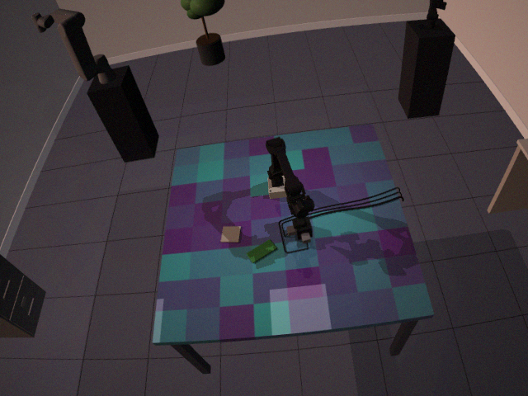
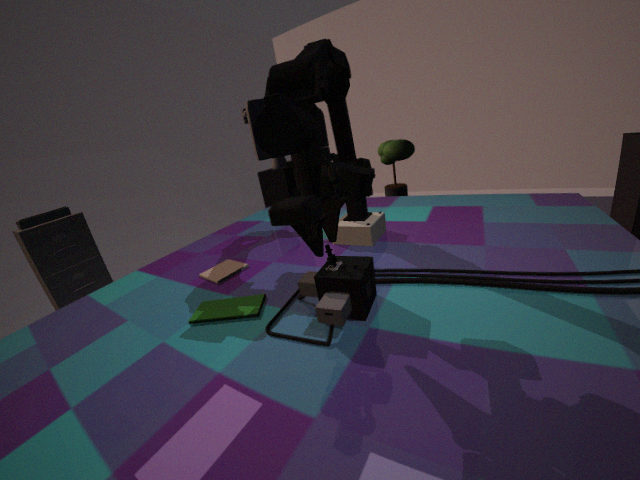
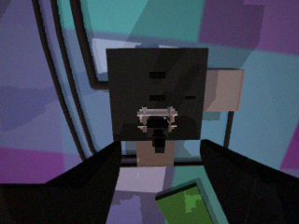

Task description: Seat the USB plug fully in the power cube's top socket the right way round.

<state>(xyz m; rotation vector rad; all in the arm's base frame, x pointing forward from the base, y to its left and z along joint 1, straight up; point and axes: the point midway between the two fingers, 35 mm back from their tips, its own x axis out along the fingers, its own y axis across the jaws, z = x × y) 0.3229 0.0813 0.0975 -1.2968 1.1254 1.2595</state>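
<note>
The power cube is a black box on the table. The small black USB plug stands up from the socket near one edge of its top, with pale metal parts around its foot; which way round it sits I cannot tell. My gripper points down just above the cube. It is open, with one finger on each side of the plug in the wrist view and nothing held. In the top view the arm hides most of the cube.
Pale blocks stick out of the cube's sides. Black cables run from it, and one loops around it. A green slab and a tan pad lie nearby.
</note>
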